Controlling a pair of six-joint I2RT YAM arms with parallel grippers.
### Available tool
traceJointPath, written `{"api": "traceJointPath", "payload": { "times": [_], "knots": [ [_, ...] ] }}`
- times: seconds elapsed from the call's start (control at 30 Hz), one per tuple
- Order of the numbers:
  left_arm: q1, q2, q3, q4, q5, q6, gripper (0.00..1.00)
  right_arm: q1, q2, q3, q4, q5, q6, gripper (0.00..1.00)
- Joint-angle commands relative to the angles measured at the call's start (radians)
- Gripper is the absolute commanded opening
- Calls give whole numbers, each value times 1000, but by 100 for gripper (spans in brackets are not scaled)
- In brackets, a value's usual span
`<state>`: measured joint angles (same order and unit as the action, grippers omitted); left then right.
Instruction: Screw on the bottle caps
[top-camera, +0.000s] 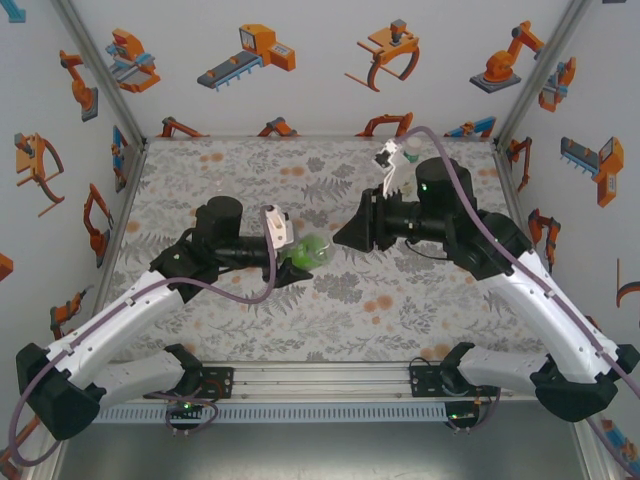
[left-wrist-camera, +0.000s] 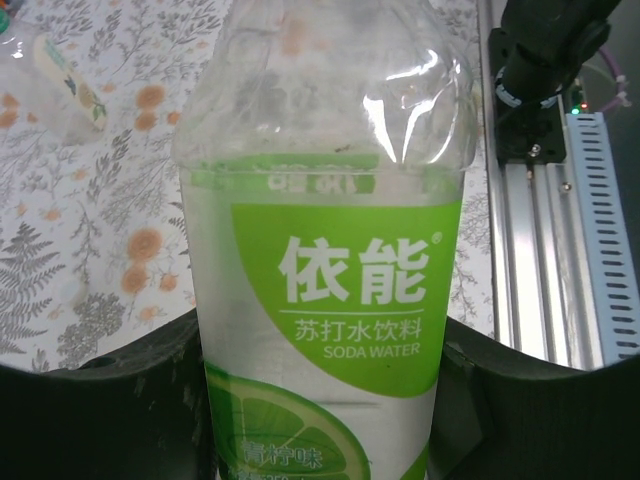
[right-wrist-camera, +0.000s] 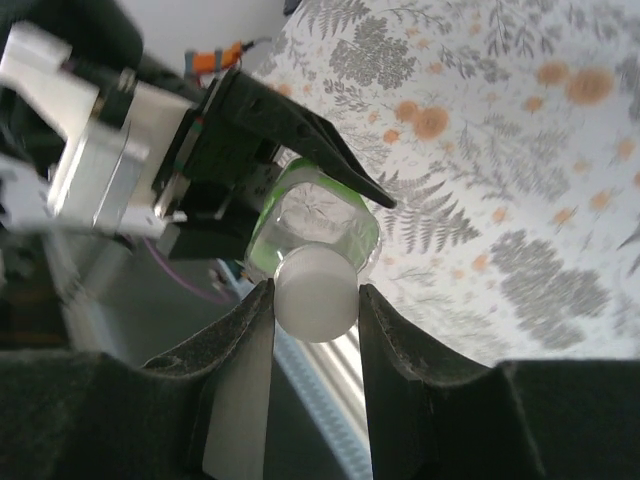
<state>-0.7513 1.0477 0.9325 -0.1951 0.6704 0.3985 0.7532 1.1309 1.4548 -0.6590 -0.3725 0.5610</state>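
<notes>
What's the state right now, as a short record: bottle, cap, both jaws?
bottle: clear, green label, lying sideways, top toward the right arm
left jaws: shut on bottle, around its body
cap: white, at the bottle's top end
right jaws: shut on cap, one on each side
cap seating: cannot tell whether it is threaded on

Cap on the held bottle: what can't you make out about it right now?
Right wrist: the white cap covers the bottle mouth; thread engagement hidden.
Left wrist: bottle neck cut off by the top edge.
Top view: the right gripper blocks the cap; too small.
</notes>
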Motion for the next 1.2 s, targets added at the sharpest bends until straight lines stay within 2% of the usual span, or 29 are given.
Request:
{"api": "traceJointPath", "payload": {
  "times": [0.0,0.13,0.23,0.37,0.43,0.57,0.67,0.8,0.97,1.17],
  "knots": [
    [-1,14,3,118,-92,18,0,18,6,-17,-22,29,403,0],
    [-1,28,6,116,-134,28,0,4,25,-23,-99,75,593,0],
    [-2,47,21,92,-138,43,0,-19,63,-24,-103,10,670,0],
    [-1,58,30,87,-131,54,0,-32,94,16,-103,-37,664,0],
    [0,58,28,89,-115,64,0,-35,88,41,-104,-16,623,7],
    [0,60,26,94,-80,69,0,-36,71,99,-104,39,433,40],
    [-1,61,36,80,-53,67,0,-37,57,140,-99,57,278,52],
    [-1,61,57,41,-31,65,0,-37,42,189,-82,31,50,60],
    [-1,43,72,-10,16,64,0,-37,-1,170,-11,-54,-235,63],
    [-2,14,69,-46,99,47,0,-37,-62,70,53,-345,-696,63]
  ]
}}
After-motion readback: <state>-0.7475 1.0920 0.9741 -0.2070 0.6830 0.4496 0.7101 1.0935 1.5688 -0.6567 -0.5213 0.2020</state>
